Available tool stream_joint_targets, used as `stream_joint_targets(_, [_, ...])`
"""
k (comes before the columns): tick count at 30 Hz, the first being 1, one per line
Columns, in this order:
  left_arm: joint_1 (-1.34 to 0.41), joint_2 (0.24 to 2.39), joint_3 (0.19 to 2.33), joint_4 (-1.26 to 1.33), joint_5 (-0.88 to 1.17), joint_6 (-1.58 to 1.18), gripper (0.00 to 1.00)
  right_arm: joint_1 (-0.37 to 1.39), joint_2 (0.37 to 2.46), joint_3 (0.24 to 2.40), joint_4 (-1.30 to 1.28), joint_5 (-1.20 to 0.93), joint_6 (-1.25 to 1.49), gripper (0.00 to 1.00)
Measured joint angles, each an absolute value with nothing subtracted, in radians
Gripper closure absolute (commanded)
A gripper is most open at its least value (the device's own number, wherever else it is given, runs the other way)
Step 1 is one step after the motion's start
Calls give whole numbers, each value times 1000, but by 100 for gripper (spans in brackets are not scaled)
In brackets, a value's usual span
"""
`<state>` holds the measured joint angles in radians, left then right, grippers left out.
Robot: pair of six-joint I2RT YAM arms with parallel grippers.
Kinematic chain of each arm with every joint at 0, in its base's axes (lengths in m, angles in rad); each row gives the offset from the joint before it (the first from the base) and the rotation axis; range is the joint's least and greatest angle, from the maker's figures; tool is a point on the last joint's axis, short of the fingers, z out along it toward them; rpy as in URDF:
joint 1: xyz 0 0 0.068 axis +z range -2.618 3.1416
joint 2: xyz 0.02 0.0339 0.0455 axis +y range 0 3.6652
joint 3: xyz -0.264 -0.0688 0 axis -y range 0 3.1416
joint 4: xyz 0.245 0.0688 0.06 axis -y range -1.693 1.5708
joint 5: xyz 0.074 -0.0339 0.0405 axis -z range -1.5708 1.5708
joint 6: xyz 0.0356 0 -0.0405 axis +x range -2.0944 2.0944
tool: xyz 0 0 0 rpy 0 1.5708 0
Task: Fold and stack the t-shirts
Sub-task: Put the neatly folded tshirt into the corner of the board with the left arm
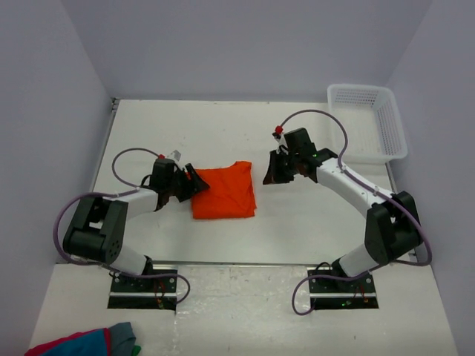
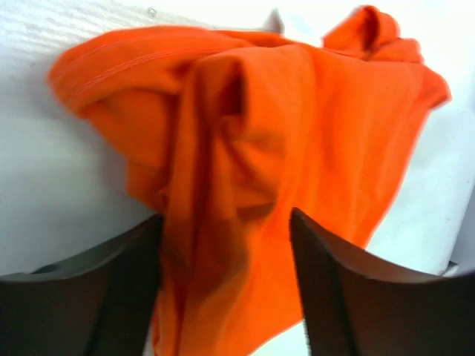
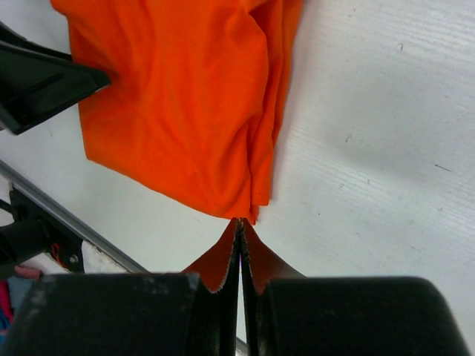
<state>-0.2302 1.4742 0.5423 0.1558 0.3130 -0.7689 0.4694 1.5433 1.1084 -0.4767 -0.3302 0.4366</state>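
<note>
Left wrist: t-shirt (image 2: 334, 126) (bunched) lies between parted left gripper (image 2: 226, 216).

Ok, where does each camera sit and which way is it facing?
Top external: above and behind the arms, looking down on the table; both arms show, the orange t-shirt between them.
Left wrist: on the left arm, looking along its open left pincer at rumpled t-shirt cloth between the fingers.
Right wrist: on the right arm, looking past the shut right pincer at the t-shirt's corner.
Shared: top and right wrist views both show the left pincer at the t-shirt's edge.
</note>
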Motion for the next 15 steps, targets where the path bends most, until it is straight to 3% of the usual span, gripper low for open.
stream_joint_targets(9, [-247,1637,641,173,312,-791,100,424,1465,1103,-453,-368,455,100])
stream_joint_targets(15, [-259,1737,837,34,269,-693,100,419,1465,1075,-426,-414,474,100])
